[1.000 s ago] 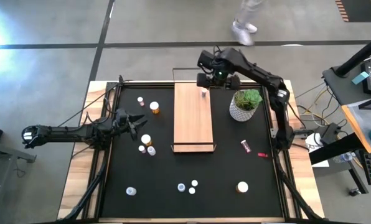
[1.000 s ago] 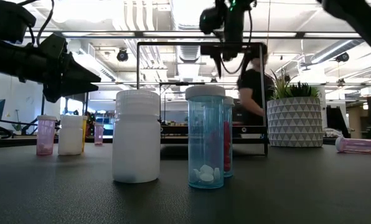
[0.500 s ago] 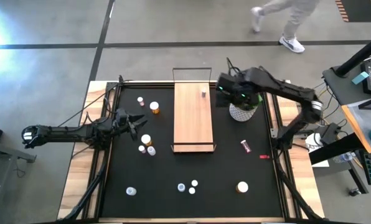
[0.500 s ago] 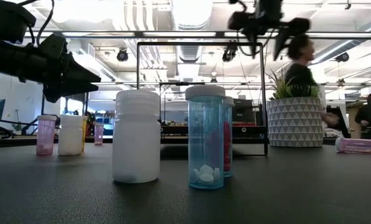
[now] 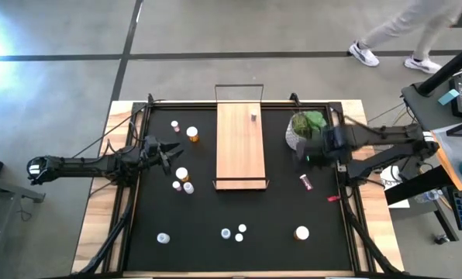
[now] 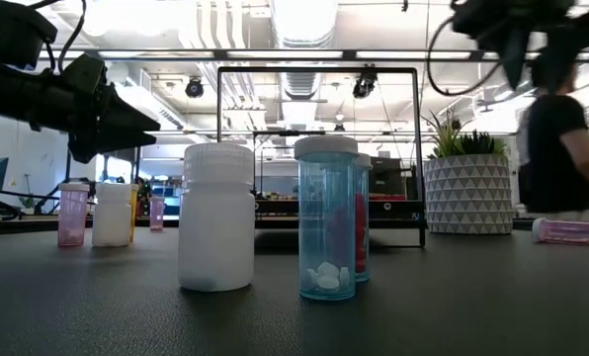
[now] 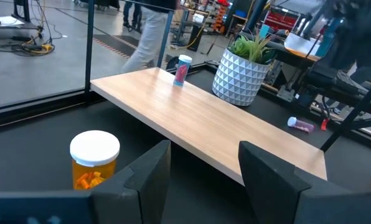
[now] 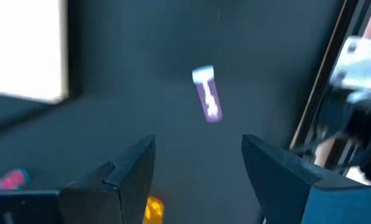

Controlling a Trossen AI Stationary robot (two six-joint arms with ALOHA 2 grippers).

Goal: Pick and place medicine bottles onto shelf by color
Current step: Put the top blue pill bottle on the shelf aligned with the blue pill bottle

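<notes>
Right gripper (image 5: 312,157): fingers spread, empty, above the mat just beside the potted plant (image 5: 306,126).
Fallen pink bottle (image 5: 305,181): lying on the mat near that gripper.
Shelf (image 5: 240,144): one small bottle (image 5: 253,116) standing at its far end.
Left gripper (image 5: 169,154): fingers apart, hovering left of the shelf.

Colours on the black desk (image 5: 277,225)
Light-wood shelf (image 5: 240,147); orange bottle (image 7: 94,160), white cap; white geometric-patterned pot (image 7: 240,79), green plant.

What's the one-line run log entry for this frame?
left gripper: open, idle at table's left | right gripper: open, above lying pink bottle | shelf: one bottle
</notes>
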